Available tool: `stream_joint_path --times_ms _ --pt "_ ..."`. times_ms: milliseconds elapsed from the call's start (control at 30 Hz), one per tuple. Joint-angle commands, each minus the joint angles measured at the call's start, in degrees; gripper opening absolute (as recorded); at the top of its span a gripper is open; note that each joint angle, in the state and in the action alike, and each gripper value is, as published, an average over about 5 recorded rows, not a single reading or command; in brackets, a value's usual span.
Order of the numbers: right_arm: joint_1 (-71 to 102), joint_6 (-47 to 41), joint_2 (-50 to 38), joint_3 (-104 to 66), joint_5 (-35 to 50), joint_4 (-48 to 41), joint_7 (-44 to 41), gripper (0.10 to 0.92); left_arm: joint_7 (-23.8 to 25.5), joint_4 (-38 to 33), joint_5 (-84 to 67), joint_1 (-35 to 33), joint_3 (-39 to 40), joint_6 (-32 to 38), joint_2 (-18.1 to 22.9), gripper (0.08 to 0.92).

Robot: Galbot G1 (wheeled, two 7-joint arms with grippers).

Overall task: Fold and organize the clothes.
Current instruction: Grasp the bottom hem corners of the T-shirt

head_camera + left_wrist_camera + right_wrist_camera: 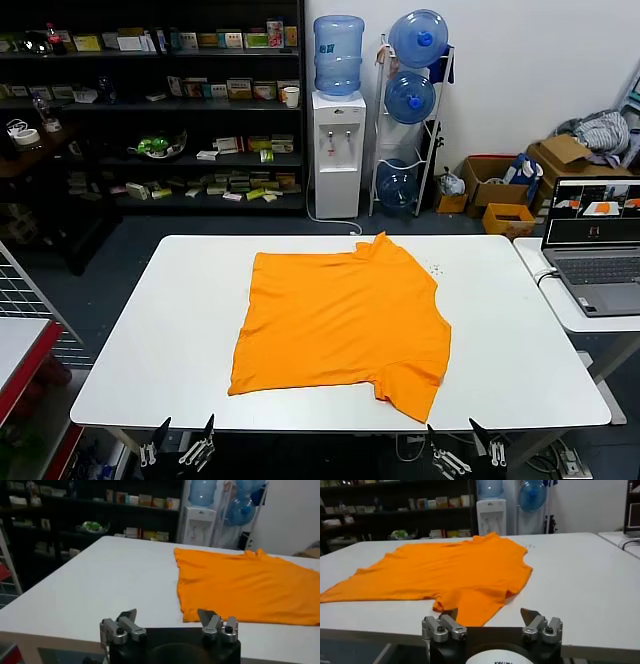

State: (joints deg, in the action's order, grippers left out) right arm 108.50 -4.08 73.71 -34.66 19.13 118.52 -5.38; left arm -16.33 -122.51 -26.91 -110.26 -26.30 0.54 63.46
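Orange short-sleeved cotton T-shirt (pixel 345 325) is what you are working with, and it is lying on the white rectangular table (pixel 160 330), roughly in the middle and slightly toward your right. It is spread out flat, not yet folded: both sleeves are showing, one at the near right corner and the other poking up at the far edge, and the collar is at the right side. No white lettering is visible from any camera, so the print is probably face down.

You are sitting at the start of a fold step, by my reading. Your left gripper (pixel 180 443) is hovering at the near table edge, close to the shirt's near left corner, with its fingers spread and nothing between them. Your right gripper (pixel 467 445) is waiting at the near edge too, just beside the near right sleeve, likewise released and empty.

Next, you are probably needing to deal with that loose sleeve (pixel 470 602). That calls for reaching the right gripper forward, pinching only the sleeve's thin edge off the table, and laying it over the body without dragging the layers underneath.
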Motion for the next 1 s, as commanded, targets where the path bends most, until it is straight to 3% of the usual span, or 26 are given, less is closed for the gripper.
stream_joint_path --times_ms 33,467,1000 --pt "0.2 0.2 -0.2 -0.3 0.5 0.1 0.0 0.823 -0.1 0.4 -0.1 1.0 0.3 -0.1 -0.2 0.823" --pt "-15.6 -3.1 5.1 6.3 -5.5 -12.3 4.7 0.823 1.3 11.5 -0.3 18.6 6.1 -2.4 4.1 0.823" --pt "-17.4 -3.5 8.9 7.5 -8.2 -14.4 5.4 0.822 1.9 15.9 0.4 20.3 7.9 -2.6 4.4 0.823"
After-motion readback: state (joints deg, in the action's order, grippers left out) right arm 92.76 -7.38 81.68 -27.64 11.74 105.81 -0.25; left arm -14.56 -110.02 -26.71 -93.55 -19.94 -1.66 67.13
